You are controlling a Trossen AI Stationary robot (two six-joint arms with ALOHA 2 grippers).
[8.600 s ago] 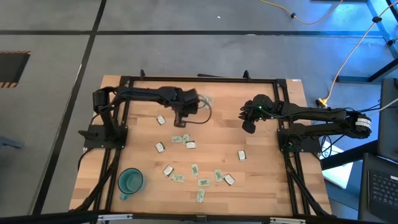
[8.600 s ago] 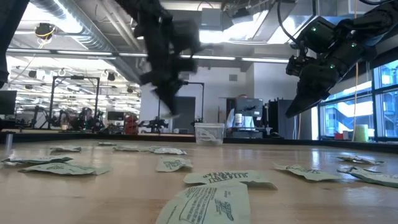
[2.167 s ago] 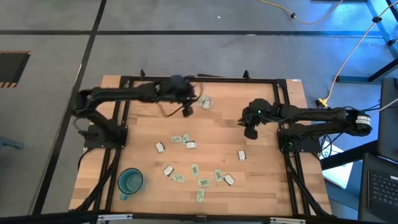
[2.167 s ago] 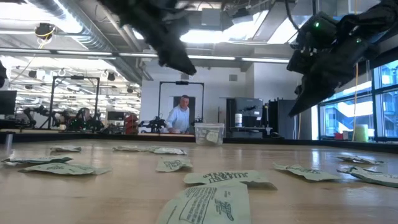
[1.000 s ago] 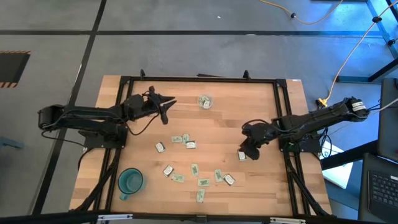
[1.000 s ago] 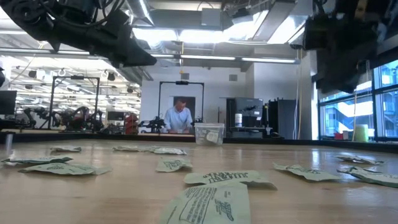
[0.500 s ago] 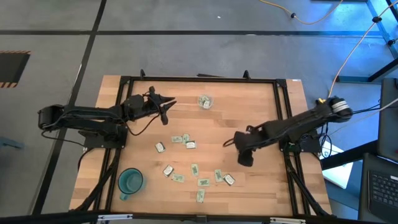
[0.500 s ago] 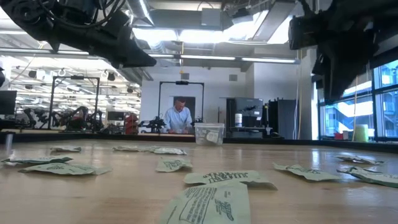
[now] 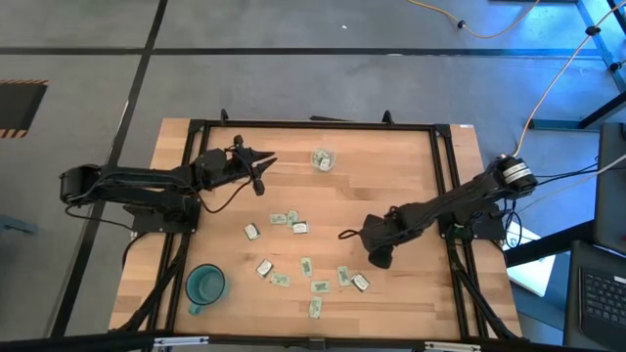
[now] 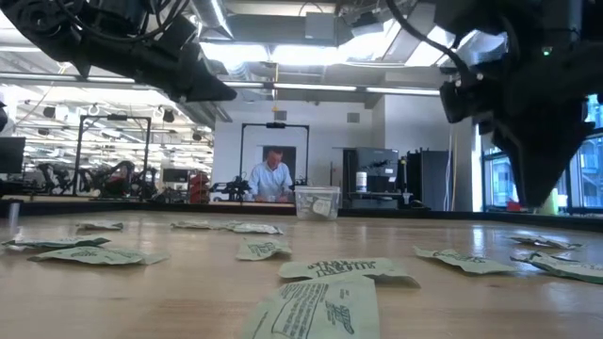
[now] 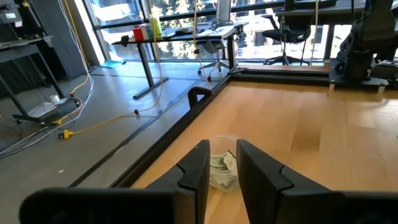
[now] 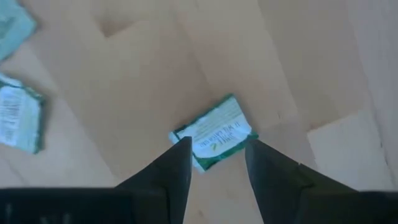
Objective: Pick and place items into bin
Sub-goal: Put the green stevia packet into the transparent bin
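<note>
The right gripper (image 12: 214,163), fingers apart, hangs over a packet (image 12: 214,132); the clear bin (image 9: 322,159) holds packets.

Teal cup (image 9: 205,286) on wooden table (image 9: 391,186), yellow cable (image 9: 553,83) on floor, person (image 10: 273,177) beyond table

Counted on 1 wooden table (image 9: 401,176): approx. 11 loose packets (image 9: 300,228) in high view, mix of pale green and white. 1 further packet (image 12: 214,132) seen only in right wrist view. 1 clear bin (image 9: 322,159) w/ a few packets inside, no. unclear. 1 teal cup (image 9: 205,285). 2 robot arms: left arm (image 9: 147,181), right arm (image 9: 450,200). 1 person (image 10: 273,179) in bkgd, low view.
</note>
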